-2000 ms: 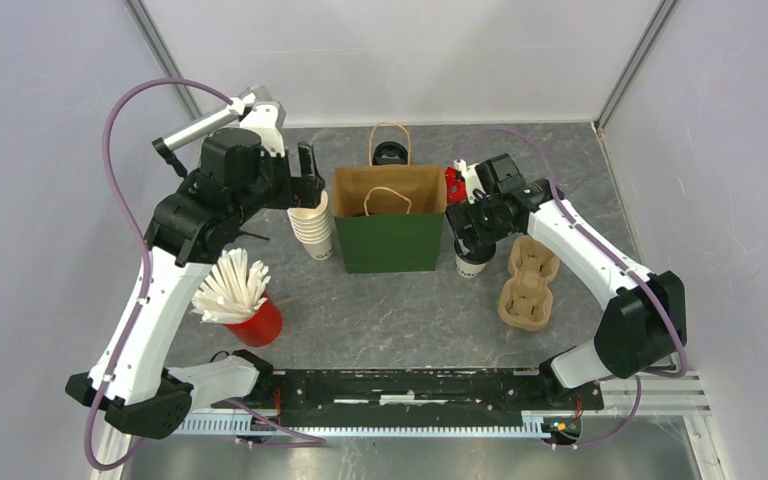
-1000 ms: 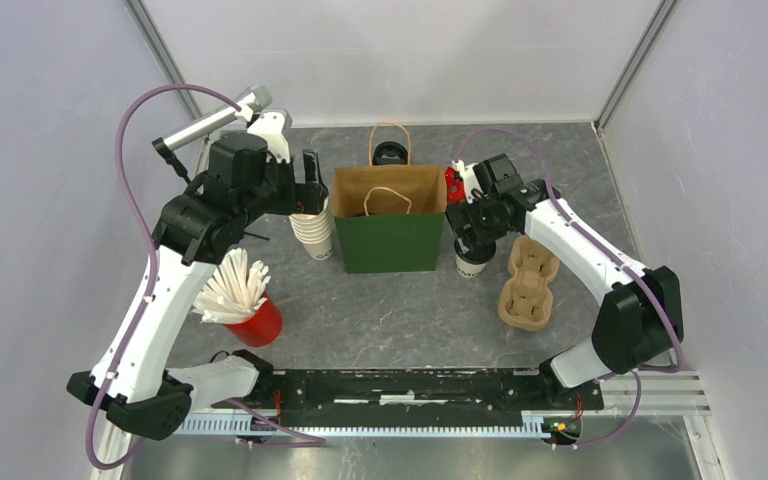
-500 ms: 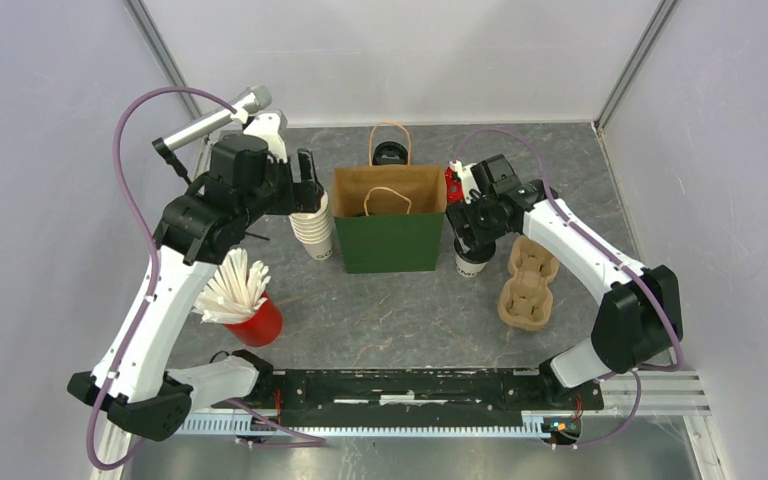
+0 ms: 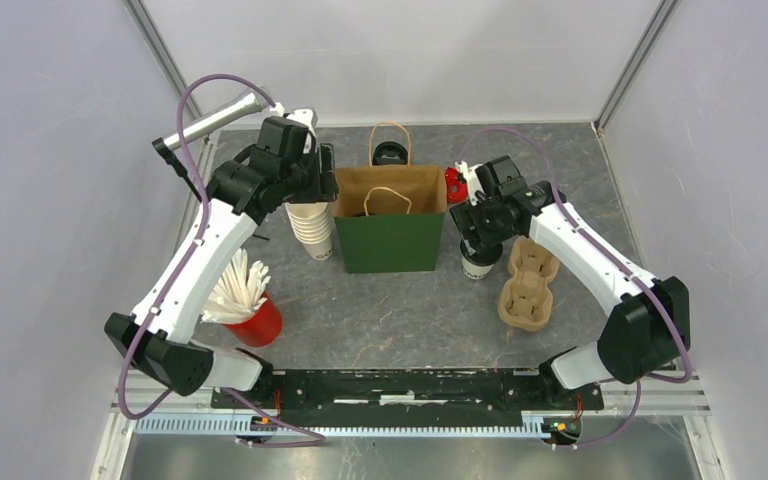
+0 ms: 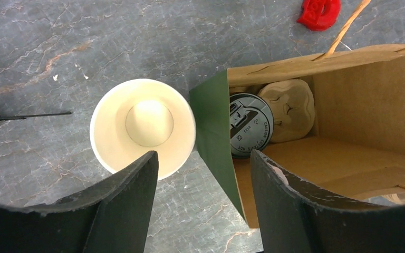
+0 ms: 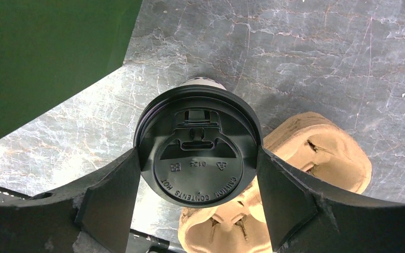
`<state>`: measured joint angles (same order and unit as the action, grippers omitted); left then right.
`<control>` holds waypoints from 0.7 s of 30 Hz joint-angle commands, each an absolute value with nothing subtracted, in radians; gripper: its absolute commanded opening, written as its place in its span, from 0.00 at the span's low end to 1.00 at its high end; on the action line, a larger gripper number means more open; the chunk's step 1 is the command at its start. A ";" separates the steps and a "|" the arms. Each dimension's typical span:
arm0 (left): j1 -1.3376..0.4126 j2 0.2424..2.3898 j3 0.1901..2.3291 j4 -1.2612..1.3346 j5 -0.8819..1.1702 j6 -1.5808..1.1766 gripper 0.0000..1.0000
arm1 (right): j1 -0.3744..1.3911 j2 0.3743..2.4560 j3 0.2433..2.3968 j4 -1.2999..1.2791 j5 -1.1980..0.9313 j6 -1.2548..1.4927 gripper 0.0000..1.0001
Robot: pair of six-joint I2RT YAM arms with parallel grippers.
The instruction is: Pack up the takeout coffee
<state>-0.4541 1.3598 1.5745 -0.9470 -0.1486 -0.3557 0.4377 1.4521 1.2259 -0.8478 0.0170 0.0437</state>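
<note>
My right gripper is shut on a coffee cup with a black lid. Its fingers press the lid's two sides. The cup is just right of the green paper bag, beside a cardboard cup carrier. In the left wrist view a second lidded cup sits inside the bag next to a cardboard carrier. My left gripper is open and empty above the bag's left wall. One finger is over the cup stack and the other over the bag's inside.
A stack of lidless cream cups stands against the bag's left side. A red cup of white sticks is at front left. A small red object lies right of the bag. A dark round object shows behind the bag.
My left arm has swung right, bringing its open gripper from above the cup stack to the bag's left rim. My right gripper has shifted slightly right with the cup.
</note>
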 commanded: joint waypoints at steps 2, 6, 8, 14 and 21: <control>-0.448 1.381 1.642 -0.917 -0.119 -0.363 0.70 | 0.439 1.415 1.288 -0.880 0.049 0.058 0.68; -0.449 1.382 1.632 -0.917 -0.118 -0.353 0.70 | 0.438 1.408 1.319 -0.894 0.057 0.062 0.68; -0.449 1.387 1.632 -0.918 -0.127 -0.352 0.70 | 0.438 1.394 1.323 -0.895 0.058 0.069 0.68; -0.448 1.422 1.651 -0.916 -0.062 -0.348 0.61 | 0.438 1.350 1.349 -0.920 0.066 0.083 0.68; -0.448 1.442 1.627 -0.899 -0.045 -0.301 0.57 | 0.438 1.339 1.490 -1.002 0.065 0.058 0.68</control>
